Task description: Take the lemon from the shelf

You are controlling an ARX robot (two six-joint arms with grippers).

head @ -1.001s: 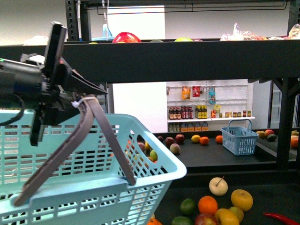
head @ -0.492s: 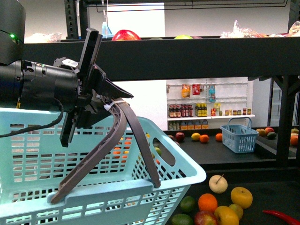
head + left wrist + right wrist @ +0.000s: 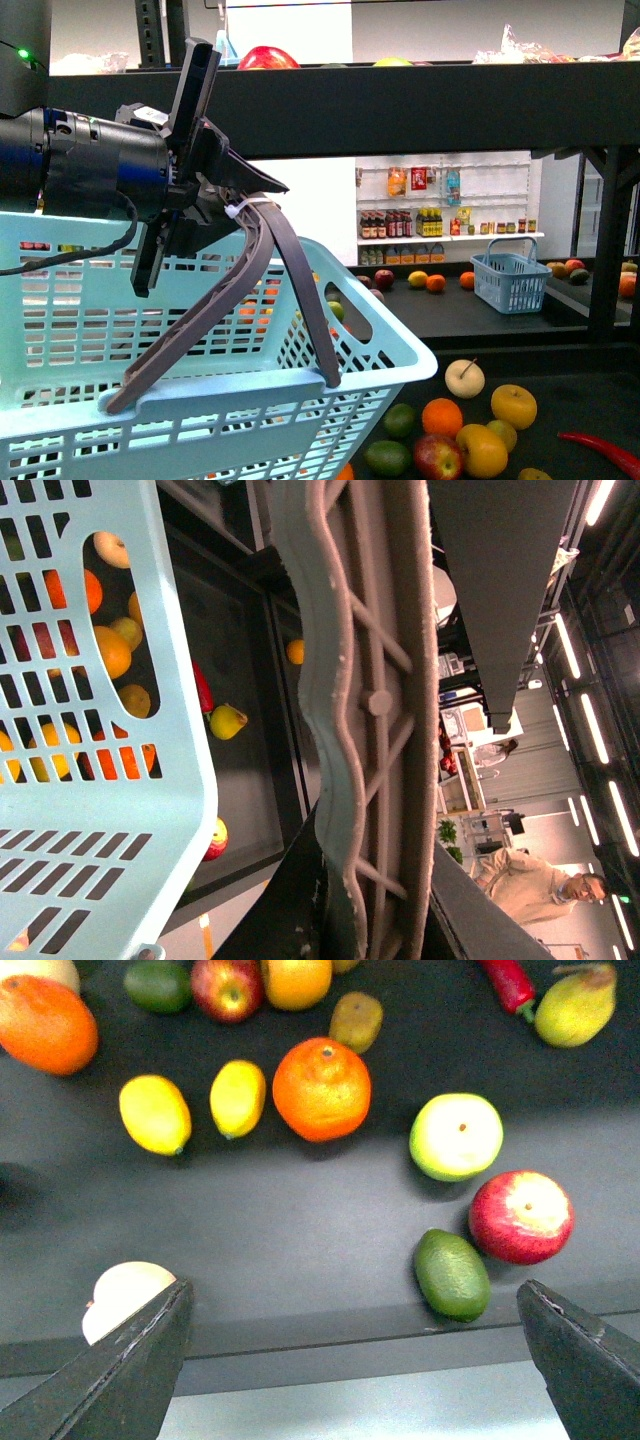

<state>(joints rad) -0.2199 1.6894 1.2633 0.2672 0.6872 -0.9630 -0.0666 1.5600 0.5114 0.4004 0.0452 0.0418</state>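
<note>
Two lemons, small bright-yellow ovals, lie side by side on the shelf's dark tray point(image 3: 300, 1230) in the right wrist view: one lemon point(image 3: 155, 1113) and a second lemon point(image 3: 238, 1097). My right gripper point(image 3: 355, 1360) is open and empty over the tray's front edge, well short of them. My left gripper point(image 3: 235, 205) is shut on the grey-brown basket handle point(image 3: 250, 290) and holds up a light-blue basket point(image 3: 200, 400). The handle point(image 3: 370, 700) fills the left wrist view, between that gripper's jaws point(image 3: 370, 920). The black shelf's upper tier point(image 3: 400, 100) spans the front view.
Near the lemons lie an orange point(image 3: 321, 1088), a pale green apple point(image 3: 456, 1136), a red apple point(image 3: 521, 1216), a lime point(image 3: 452, 1273), a red chili point(image 3: 510, 982) and a pear point(image 3: 575, 1005). A small blue basket point(image 3: 510, 282) and white wall shelves of bottles point(image 3: 440, 235) stand far behind.
My left gripper and the basket have swung to the right and come nearer the front camera, the handle still gripped. The shelf sits slightly higher in the front view.
</note>
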